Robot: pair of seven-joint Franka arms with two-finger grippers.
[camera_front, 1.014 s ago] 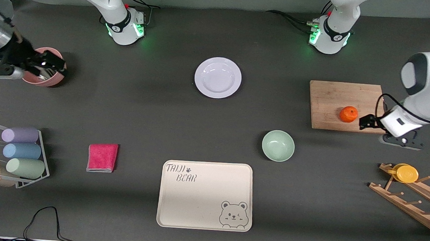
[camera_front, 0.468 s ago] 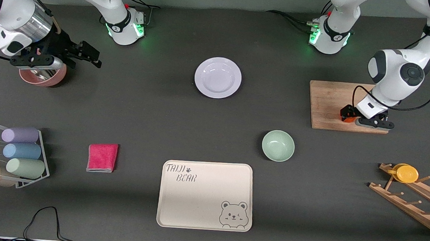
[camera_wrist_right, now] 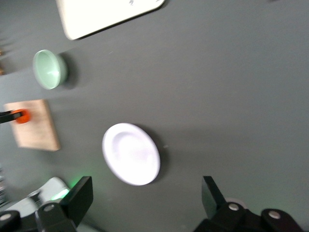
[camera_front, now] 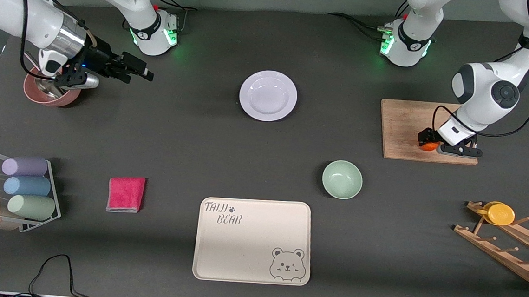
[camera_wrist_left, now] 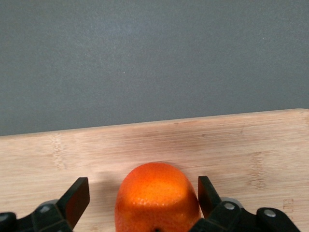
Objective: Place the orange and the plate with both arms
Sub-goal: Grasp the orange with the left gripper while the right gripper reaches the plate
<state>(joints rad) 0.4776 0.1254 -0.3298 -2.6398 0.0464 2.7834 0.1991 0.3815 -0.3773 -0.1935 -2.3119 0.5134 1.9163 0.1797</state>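
The left gripper (camera_wrist_left: 140,200) is down on the wooden board (camera_front: 403,125) near the left arm's end of the tabletop (camera_front: 189,152), jaws spread wide around the orange (camera_wrist_left: 157,195), not yet pinching it. The right gripper (camera_front: 135,70) hangs open over the tabletop near the right arm's end, well apart from the plate (camera_front: 268,95), which lies mid-tabletop toward the robots' edge.

A dark grey surface (camera_wrist_right: 217,87) fills most of the right wrist view. A round white plate (camera_wrist_right: 131,153) lies flat on it. Well apart from the plate sits a small pale-green bowl (camera_wrist_right: 49,69). A wooden board (camera_wrist_right: 36,126) lies between the bowl and the plate's level, with a small orange (camera_wrist_right: 21,116) at its edge, a dark gripper part touching it. A corner of a cream tray (camera_wrist_right: 106,15) shows at the frame edge. The right gripper (camera_wrist_right: 145,205) hangs over bare surface, its two black fingers (camera_wrist_right: 79,199) spread wide apart with nothing between them. A green glow shows near one finger.
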